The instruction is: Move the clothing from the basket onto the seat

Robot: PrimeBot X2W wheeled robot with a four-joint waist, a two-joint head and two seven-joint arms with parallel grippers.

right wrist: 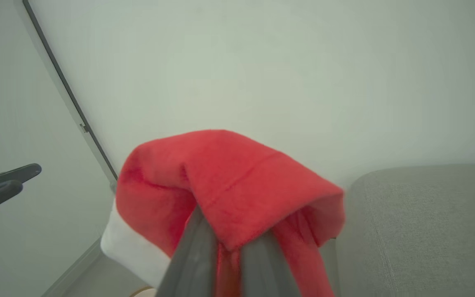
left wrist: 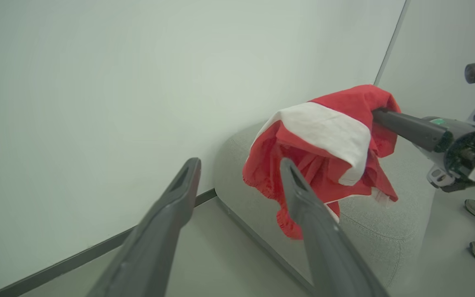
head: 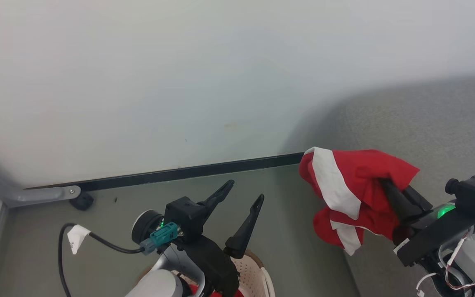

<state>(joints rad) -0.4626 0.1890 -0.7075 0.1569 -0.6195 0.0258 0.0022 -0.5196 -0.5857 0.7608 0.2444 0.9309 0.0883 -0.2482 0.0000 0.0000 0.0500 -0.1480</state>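
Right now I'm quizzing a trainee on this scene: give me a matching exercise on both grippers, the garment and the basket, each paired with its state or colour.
Column one:
1. left gripper
2. right gripper
3. garment
4. basket

Column two:
a. cream, perforated
b. open, empty
c. red with white bands, held aloft
d. shut on the garment

Pairs: 1-b, 2-d, 3-c, 4-a.
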